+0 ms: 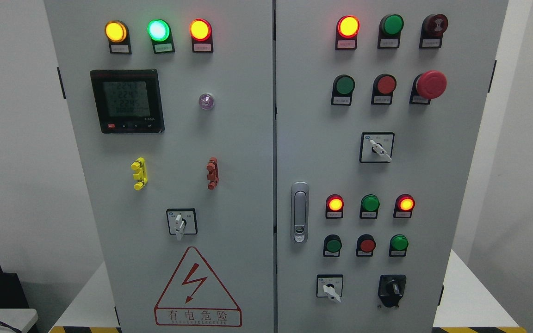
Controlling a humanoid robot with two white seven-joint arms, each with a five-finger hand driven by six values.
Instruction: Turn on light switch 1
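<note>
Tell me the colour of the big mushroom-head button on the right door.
Red. The mushroom-head button shows clearly in the head view, upper right of the panel.

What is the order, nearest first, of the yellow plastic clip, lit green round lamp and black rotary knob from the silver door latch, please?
1. Black rotary knob, lower right of the latch.
2. Yellow plastic clip, left door.
3. Lit green round lamp, top left.

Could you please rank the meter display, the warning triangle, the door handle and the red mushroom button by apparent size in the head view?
1. Warning triangle
2. Meter display
3. Door handle
4. Red mushroom button

Handle and button cover similar area; that order is unsure.
</note>
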